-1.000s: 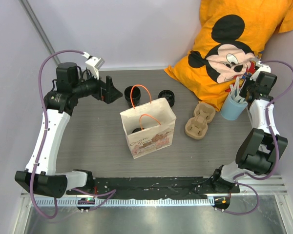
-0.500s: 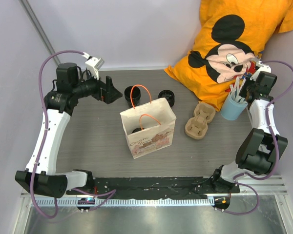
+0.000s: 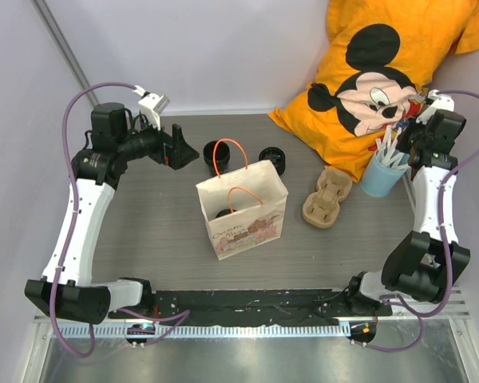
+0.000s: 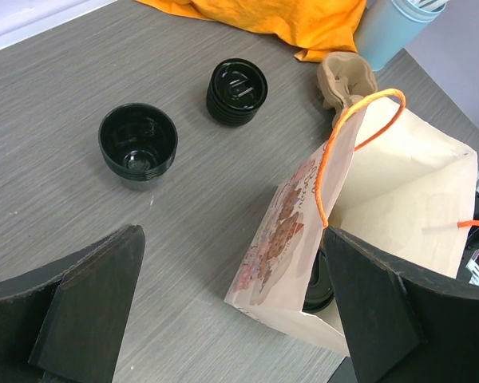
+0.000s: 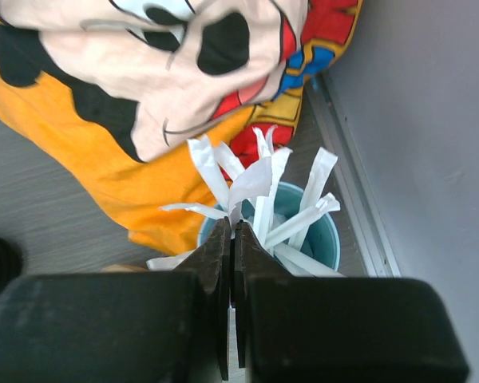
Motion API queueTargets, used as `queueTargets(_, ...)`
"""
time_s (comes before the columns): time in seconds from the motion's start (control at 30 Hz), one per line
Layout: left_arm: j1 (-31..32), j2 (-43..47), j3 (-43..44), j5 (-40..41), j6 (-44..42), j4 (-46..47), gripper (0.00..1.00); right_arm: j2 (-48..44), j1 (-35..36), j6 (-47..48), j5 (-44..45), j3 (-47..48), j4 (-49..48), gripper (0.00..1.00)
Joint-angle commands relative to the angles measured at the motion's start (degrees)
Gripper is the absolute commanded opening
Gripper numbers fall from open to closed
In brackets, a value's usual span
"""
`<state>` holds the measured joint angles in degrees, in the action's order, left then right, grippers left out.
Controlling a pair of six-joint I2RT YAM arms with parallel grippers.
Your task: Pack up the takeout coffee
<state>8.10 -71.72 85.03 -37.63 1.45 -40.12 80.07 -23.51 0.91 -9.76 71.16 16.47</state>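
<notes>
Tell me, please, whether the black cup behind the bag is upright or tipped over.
Upright: the cup stands open mouth up, its dark inside showing in the left wrist view. The lid lies apart from it.

Your left arm (image 3: 78, 215) and right arm (image 3: 429, 195) wear white shells between black joints, each trailed by a purple cable (image 3: 80, 100). The left pincer (image 3: 182, 148) and right pincer (image 5: 232, 231) have flat matte-black fingers (image 4: 88, 311).

Paper bag's handle crosses in front of the black cup's (image 3: 211, 153) near side.
</notes>
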Motion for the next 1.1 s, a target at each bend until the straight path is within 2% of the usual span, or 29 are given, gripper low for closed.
queueTargets(0.0,-0.3,1.8,2.9,-0.9,-0.4,1.0,1.00,-5.2,-0.2,-0.5,-2.4,6.7,3.7,0.01)
queueTargets(0.33,-0.3,1.9,6.6,0.6,-0.8,-0.8,1.00,-10.6,-0.2,4.1,-3.2,15.1,11.6,0.01)
queueTargets(0.67,-0.3,1.3,8.8,2.4,-0.7,-1.6,1.00,-11.6,-0.2,5.9,-8.7,32.4,20.8,0.01)
queueTargets(0.87,-0.3,0.4,8.1,2.9,-1.3,-2.2,1.00,-10.1,-0.2,1.3,-20.4,42.0,24.3,0.01)
queueTargets(1.0,-0.4,0.5,6.6,1.6,-1.3,-1.5,1.00,-9.6,-0.2,-4.7,-31.5,44.0,23.3,0.01)
queueTargets(1.03,-0.4,0.6,6.2,0.6,-1.3,-1.4,1.00,-9.7,-0.1,-6.0,-37.0,43.7,22.8,0.01)
queueTargets(1.07,-0.3,0.7,5.9,0.2,-1.3,-1.2,1.00,-9.9,-0.2,-10.1,-39.6,42.2,19.9,0.01)
